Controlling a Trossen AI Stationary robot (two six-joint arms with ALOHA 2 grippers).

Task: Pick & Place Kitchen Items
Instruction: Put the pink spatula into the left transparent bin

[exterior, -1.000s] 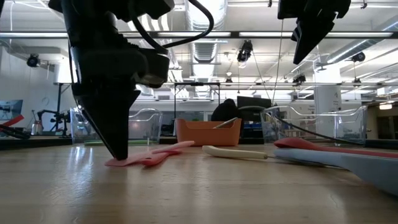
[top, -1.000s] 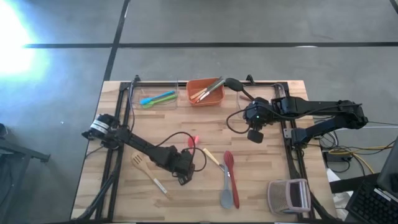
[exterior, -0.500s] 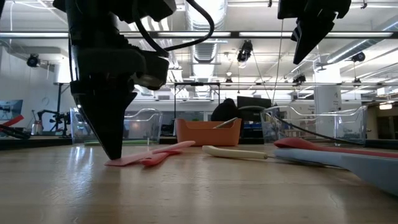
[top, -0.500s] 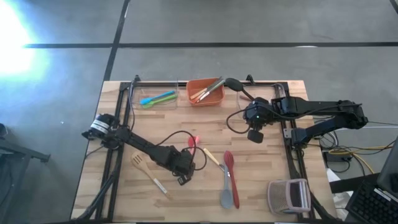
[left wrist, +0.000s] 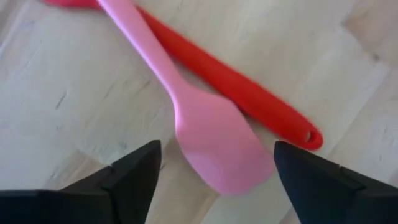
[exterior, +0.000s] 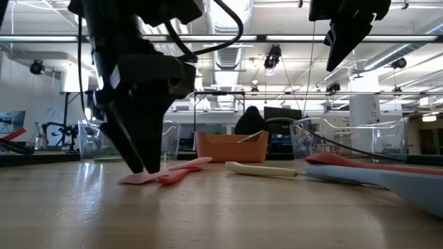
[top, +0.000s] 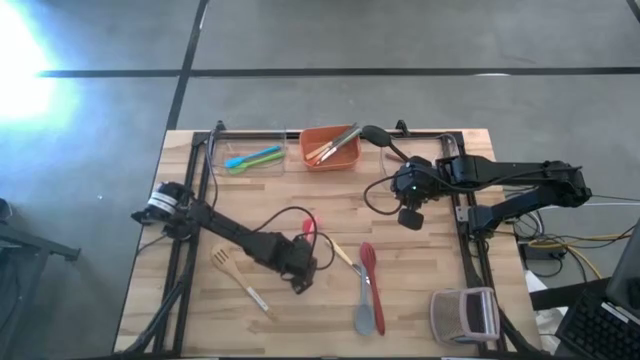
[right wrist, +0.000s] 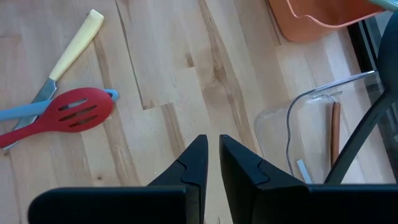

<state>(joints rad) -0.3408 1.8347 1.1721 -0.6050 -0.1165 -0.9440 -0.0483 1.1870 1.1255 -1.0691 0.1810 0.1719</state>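
A pink spatula [left wrist: 217,143] lies flat on the wooden table, its handle crossing the handle of a red utensil [left wrist: 249,99]. Both show in the low view, the pink spatula [exterior: 190,164] behind the red utensil [exterior: 173,178]. My left gripper [left wrist: 216,146] is open and points down just above the pink blade, one finger on each side of it, touching nothing. In the high view my left gripper [top: 303,272] is left of the table's middle. My right gripper [right wrist: 213,146] hangs shut high over the table's right part [top: 410,218].
An orange bin [top: 330,150] holding utensils and a clear bin [top: 250,158] with blue and green ones stand at the far edge. A wooden spatula [top: 228,262], a cream-handled knife [top: 340,250], a red slotted spatula [top: 368,262] and a grey spoon [top: 362,315] lie around. Another clear bin [top: 465,315] is at the far right.
My left gripper has risen a little off the table by the pink spatula, and its fingers have spread open. The pink spatula and the red utensil stay on the table.
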